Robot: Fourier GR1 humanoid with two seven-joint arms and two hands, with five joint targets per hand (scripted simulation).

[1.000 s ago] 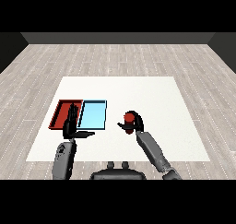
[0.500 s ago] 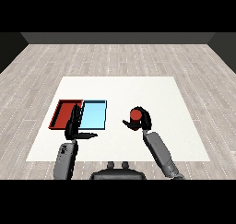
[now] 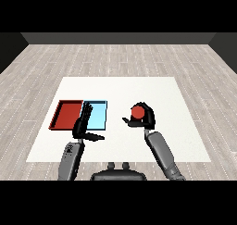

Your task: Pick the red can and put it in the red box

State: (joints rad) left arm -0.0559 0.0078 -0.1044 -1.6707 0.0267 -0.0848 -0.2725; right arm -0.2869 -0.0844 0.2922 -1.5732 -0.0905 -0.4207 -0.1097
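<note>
Grey plank flooring surrounds a white worktop (image 3: 139, 87) on which a red tray (image 3: 67, 115) and a light blue tray (image 3: 96, 115) lie side by side, touching along one edge. Taking the red tray as reference: the blue tray sits directly to its right, and the red can (image 3: 137, 112) is further right again, well apart from the red tray and beyond the blue one. The can is enclosed by the right hand (image 3: 144, 118), whose fingers curl round it with the thumb projecting toward the trays; the can appears lifted off the worktop, though contact cannot be ruled out. Judgement on progress: pickup is achieved, while transfer across the blue tray and release into the red tray are outstanding. The right forearm rises from the lower right, angled inward. The left hand (image 3: 83, 126) stands over the near edge where the trays meet, fingers straight and holding nothing, thumb spread rightward.
</note>
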